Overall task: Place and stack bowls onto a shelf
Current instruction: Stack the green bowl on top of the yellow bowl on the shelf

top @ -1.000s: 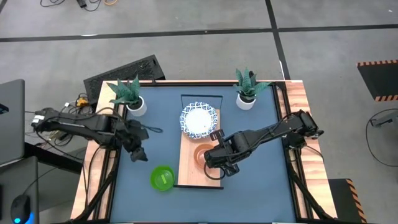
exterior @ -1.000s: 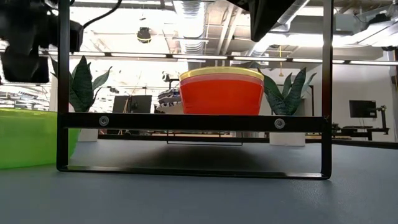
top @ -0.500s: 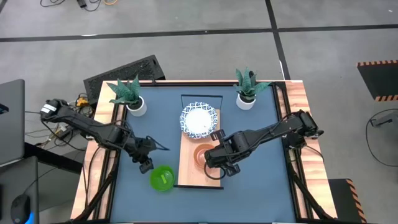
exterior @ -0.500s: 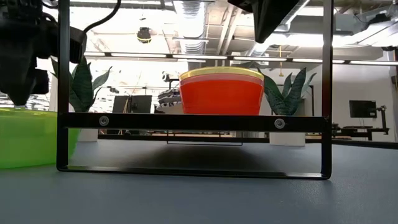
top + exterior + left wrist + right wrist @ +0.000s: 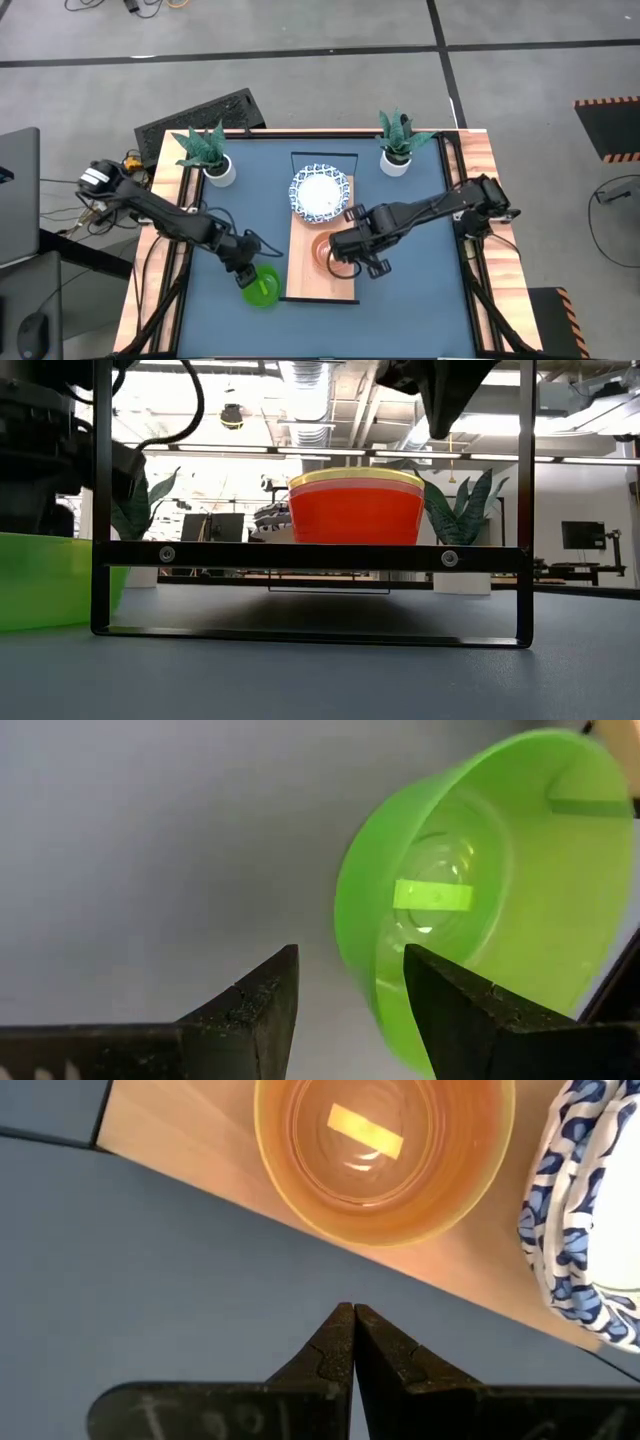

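One bowl left on the table, and the left hand has reached it

Over the last second the left hand (image 5: 247,272) has swung from the table's left side down toward the front edge and now sits at the green bowl (image 5: 261,288), fingers apart with the near rim between them, not yet clamped. That bowl stands on the blue table (image 5: 250,190) just beside the shelf (image 5: 300,270). On the shelf already are the orange-looking stacked bowls (image 5: 326,249) and, nearer the back edge, the white patterned bowl (image 5: 320,192). The right hand (image 5: 352,262), fingers together and empty, has backed slightly off the stack. I'd guess a grasp and lift come next, though how deep the rim sits is hard to judge.
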